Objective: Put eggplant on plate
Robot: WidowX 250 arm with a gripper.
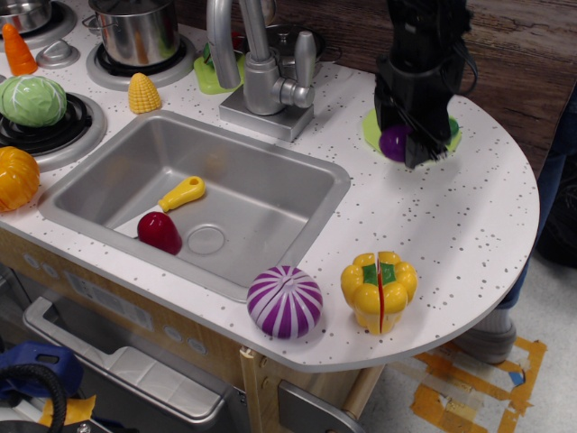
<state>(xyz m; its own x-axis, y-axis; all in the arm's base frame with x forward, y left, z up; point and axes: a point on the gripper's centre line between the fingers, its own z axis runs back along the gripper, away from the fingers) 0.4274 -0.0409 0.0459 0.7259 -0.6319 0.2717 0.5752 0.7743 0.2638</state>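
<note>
While one striped vegetable (285,301) and one yellow pepper (380,290) sit well below-left of it on the desk (469,234), the pincer (415,142) hangs over the single plate (372,129), clenched on the one eggplant (394,142). Its purple body juts left of the fingers; the long axis seems to run left-right, though the arm hides much. Only lowering and letting go remain.

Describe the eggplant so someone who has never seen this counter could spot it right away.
Start at the steel sink and look past the faucet to the counter's far right, where the black gripper hangs over a lime-green plate. The eggplant is the small glossy purple piece in that gripper. Unlike the striped purple vegetable at the front edge, it is solid purple.
</note>
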